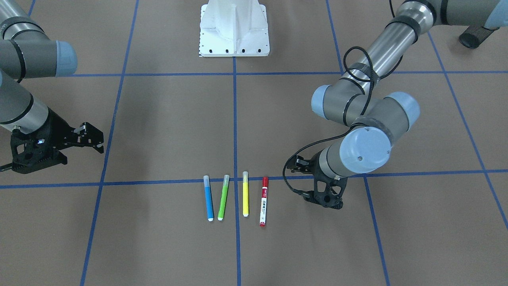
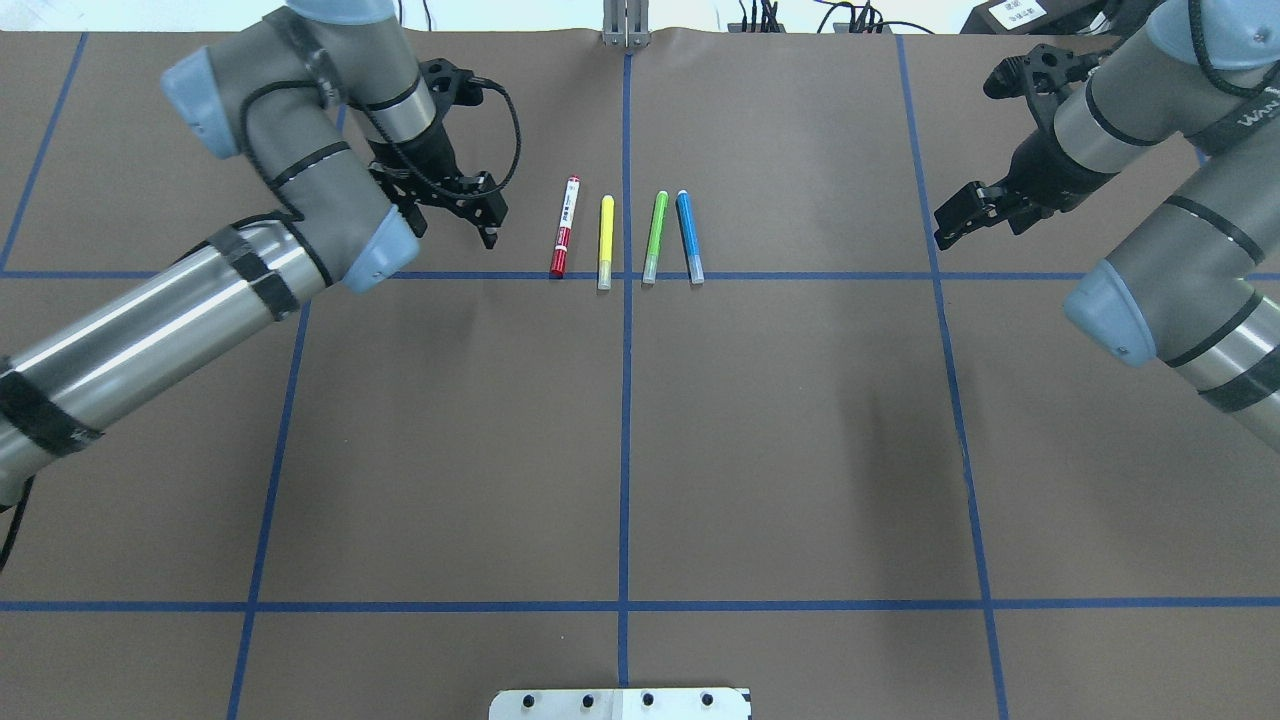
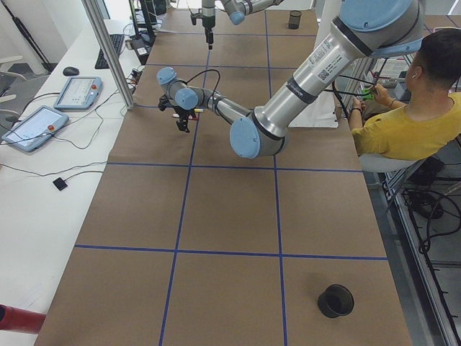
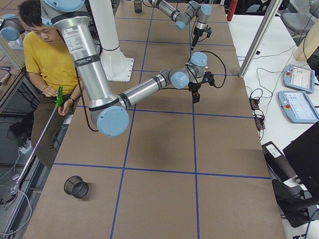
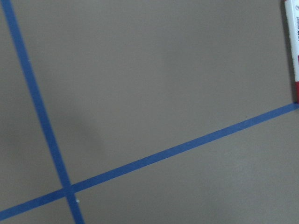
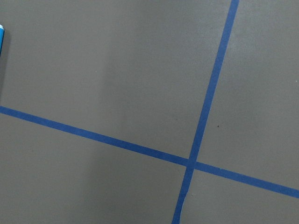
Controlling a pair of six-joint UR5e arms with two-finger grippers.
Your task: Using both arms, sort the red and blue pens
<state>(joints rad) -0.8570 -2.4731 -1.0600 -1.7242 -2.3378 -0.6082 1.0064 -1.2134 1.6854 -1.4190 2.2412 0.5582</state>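
Brown paper covers the table (image 2: 640,450), ruled into big squares by blue tape (image 2: 626,400). Nearest the robot sits one white base plate (image 2: 620,703) with four dark holes along its edge.

Further out, four pens lie side by side across the centre tape line, their nearer ends on a cross line. From the robot's left they are one red marker (image 2: 565,226), one yellow marker (image 2: 605,242), one green marker (image 2: 654,236) and one blue marker (image 2: 689,236). The red marker's white barrel carries a printed label, too small to read.

Two arms reach over the table. The left gripper (image 2: 483,212) hangs just beside the red marker, its fingers apart and holding nothing. The right gripper (image 2: 965,215) is well apart from the blue marker, fingers also apart and empty. A strap on the right arm (image 2: 1170,250) shows letters beginning "WAN"; the rest is cut off.

The side views show two black cups (image 3: 335,300), one at each end of the table. One person (image 3: 410,122) in a yellow shirt sits beside the robot.
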